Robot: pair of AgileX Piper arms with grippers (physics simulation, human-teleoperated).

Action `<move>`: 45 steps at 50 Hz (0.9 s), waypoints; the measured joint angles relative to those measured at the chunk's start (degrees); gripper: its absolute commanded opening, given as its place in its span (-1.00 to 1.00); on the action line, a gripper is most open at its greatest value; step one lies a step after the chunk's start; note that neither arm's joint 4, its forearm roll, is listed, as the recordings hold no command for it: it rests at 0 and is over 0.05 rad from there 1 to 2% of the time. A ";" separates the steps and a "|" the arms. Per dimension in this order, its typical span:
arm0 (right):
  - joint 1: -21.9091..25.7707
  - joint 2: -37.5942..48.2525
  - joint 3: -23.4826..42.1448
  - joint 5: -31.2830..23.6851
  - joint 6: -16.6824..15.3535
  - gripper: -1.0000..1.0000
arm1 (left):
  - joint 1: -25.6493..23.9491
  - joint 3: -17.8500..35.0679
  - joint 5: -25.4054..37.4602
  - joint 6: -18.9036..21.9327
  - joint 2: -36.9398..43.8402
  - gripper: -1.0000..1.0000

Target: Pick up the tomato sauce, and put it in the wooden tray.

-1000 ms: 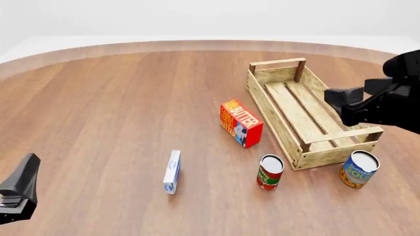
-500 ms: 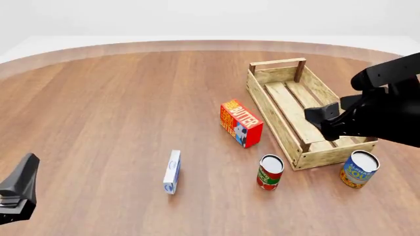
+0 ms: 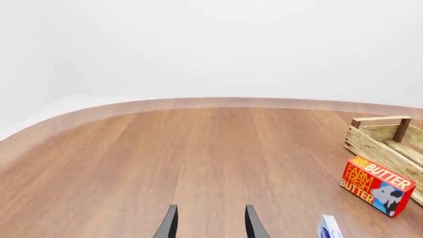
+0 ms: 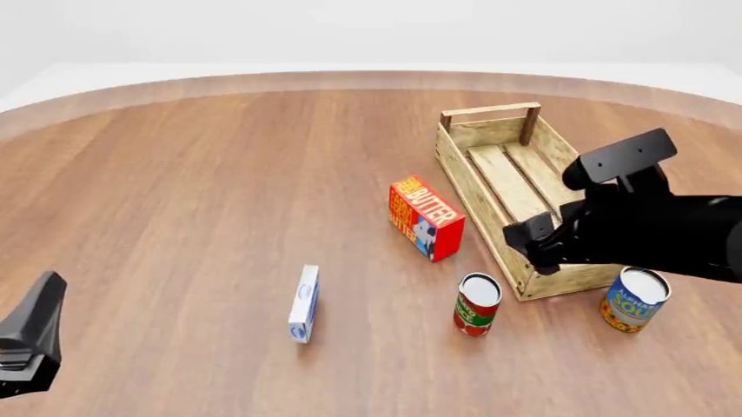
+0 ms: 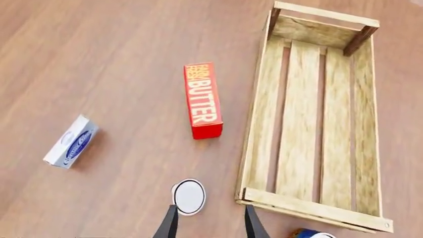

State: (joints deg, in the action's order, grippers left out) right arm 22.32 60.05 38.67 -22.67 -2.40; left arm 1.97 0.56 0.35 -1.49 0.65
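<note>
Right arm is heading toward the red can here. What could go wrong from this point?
The tomato can stands close to the wooden tray's near corner, so a finger of the open right gripper could strike the wood or tip the can. The blue-and-yellow can stands just past that corner, under the arm, which might brush it. The butter box leaves less room on the far side.

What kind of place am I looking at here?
Likely a simulated test tabletop, not a real kitchen: a bare round wooden table against blank white, with groceries, a butter box and tomato sauce, beside a wooden tray.
</note>
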 measured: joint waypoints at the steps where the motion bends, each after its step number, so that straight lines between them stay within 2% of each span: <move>1: 0.12 0.32 -0.04 0.15 0.05 1.00 | -0.01 0.01 0.02 -0.01 -0.01 1.00; 30: 3.05 9.80 -2.07 5.71 2.45 1.00 | -0.29 0.09 0.14 -0.33 0.03 1.00; 45: 3.35 12.41 -3.56 7.42 2.65 1.00 | -0.29 0.13 0.31 -0.17 -0.18 1.00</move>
State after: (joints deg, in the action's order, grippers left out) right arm 25.67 72.46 35.11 -15.25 0.25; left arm 1.68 0.69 0.66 -1.66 0.47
